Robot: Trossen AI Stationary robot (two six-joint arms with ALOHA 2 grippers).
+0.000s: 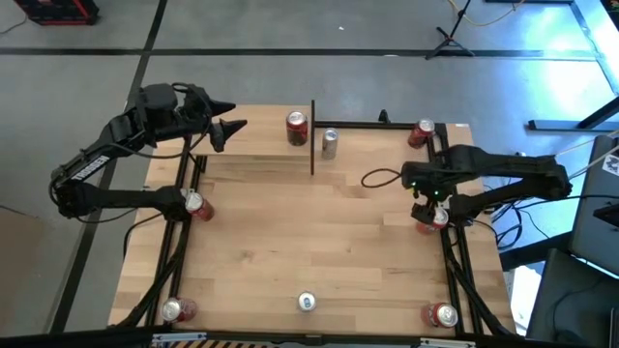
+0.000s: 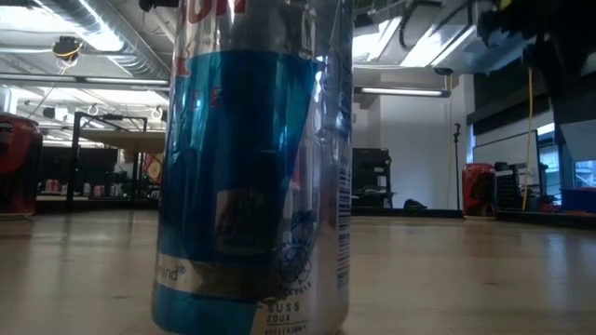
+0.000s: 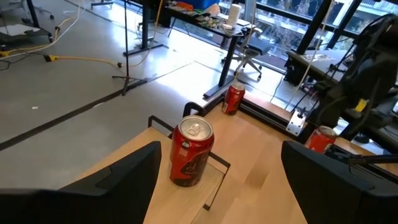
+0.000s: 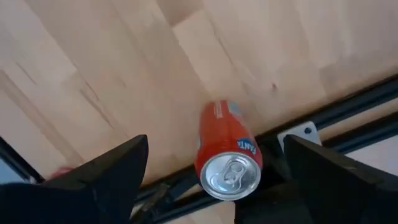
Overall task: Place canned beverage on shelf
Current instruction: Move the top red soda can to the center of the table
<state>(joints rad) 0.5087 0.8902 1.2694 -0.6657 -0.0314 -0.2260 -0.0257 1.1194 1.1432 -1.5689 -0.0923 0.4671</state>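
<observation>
While both arms hang over the bench [image 1: 319,242], we've got the left claw [image 3: 217,180] spread wide, aimed at a red soda can [image 3: 190,152] standing upright on the shelf [image 1: 256,145] at the back left, shiny top and dark print. Our right claw [image 4: 214,174] is wide open above an orange can [image 4: 227,152] by the bench's right rail. A slim silver can [image 1: 330,142] stands just beside the shelf.

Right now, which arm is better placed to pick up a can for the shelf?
Probably the right: its open end effector hangs directly above the orange can. The left end effector, also open, is beside the red can already on the shelf.
</observation>
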